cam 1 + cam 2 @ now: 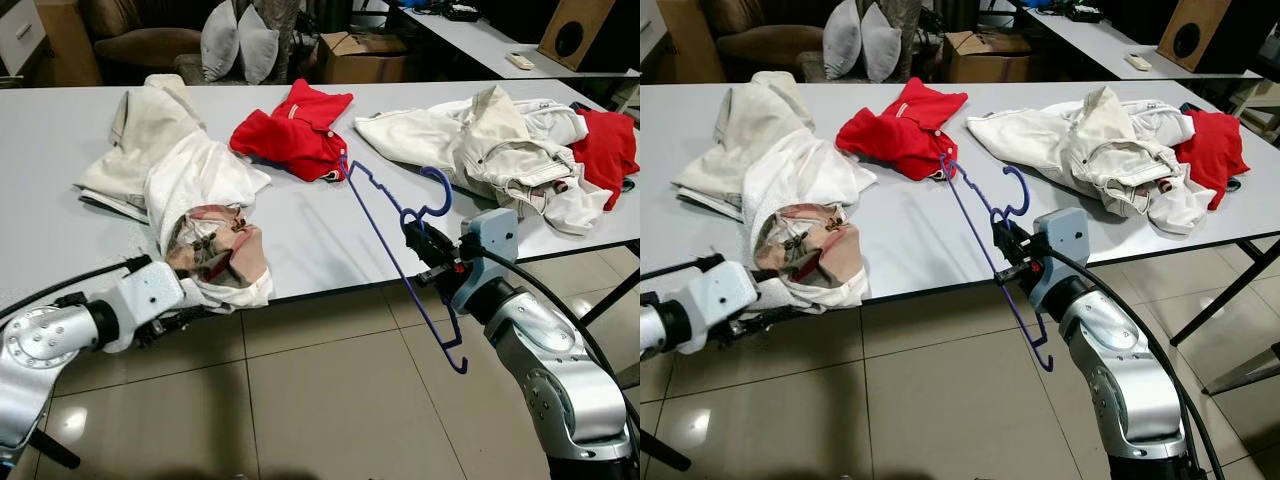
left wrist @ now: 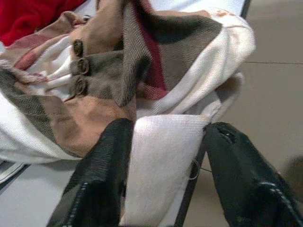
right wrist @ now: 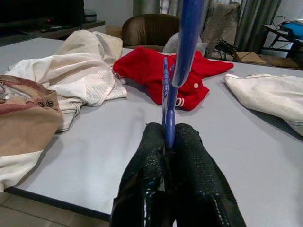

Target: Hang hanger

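Our right gripper (image 1: 428, 243) pinches the blue hanger (image 1: 400, 262) at its neck, holding it tilted above the table (image 1: 310, 225) edge so both shoulders hang free. Our left gripper (image 2: 161, 175), its fingers spread wide, straddles the cream hem of the plaid-lined garment (image 1: 205, 215) drooping off the near edge, seemingly ready to take it for the hanger.

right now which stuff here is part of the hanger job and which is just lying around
In the job:
- blue hanger, clamped in the right gripper
- white garment with plaid lining, its edge between the left gripper's open fingers

Lying about:
- red polo shirt
- cream jacket
- second red garment
- cardboard box
- grey cushions
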You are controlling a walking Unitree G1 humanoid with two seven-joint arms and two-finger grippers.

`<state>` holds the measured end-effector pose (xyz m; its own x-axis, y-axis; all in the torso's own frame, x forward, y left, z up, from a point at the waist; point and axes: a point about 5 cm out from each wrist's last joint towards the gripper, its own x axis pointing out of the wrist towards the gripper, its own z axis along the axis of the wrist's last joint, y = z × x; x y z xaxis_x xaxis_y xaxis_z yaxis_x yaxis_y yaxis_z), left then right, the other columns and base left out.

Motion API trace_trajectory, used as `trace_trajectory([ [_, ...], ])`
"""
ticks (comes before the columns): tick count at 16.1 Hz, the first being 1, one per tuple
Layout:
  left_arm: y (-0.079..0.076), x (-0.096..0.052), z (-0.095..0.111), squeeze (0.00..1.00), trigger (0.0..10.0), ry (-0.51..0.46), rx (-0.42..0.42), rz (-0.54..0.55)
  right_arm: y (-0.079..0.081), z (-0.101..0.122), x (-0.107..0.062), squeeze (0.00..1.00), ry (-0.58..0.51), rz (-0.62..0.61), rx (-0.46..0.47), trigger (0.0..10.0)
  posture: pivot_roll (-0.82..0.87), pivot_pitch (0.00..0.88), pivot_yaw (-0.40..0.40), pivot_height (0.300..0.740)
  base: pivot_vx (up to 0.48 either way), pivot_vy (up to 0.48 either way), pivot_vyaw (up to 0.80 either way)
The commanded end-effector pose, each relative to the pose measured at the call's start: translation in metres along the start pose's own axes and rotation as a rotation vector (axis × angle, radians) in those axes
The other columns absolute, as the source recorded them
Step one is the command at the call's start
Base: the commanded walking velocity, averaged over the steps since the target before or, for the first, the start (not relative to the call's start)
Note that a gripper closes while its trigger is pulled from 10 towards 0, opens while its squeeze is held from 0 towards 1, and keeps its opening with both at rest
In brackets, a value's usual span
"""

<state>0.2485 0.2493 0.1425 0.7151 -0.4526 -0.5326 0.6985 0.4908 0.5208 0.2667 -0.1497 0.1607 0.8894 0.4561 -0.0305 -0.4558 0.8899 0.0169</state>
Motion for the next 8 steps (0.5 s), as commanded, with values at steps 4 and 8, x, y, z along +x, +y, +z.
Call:
trace_trajectory([
  [4, -0.0054, 0.0008, 0.0002, 0.0, 0.0, -0.031, -0.014, -0.055, -0.0028, 0.0032, -0.0011, 0.0, -0.021, -0.01, -0.026, 10.0, -0.12, 0.0, -0.071, 0.74, 0.0, 0.0, 0.0],
  [8, -0.0068, -0.0004, -0.0016, 0.0, 0.0, -0.037, -0.031, -0.06, -0.0028, 0.0032, 0.0003, 0.0, -0.023, -0.009, -0.033, 10.0, -0.12, 0.0, -0.078, 0.74, 0.0, 0.0, 0.0],
])
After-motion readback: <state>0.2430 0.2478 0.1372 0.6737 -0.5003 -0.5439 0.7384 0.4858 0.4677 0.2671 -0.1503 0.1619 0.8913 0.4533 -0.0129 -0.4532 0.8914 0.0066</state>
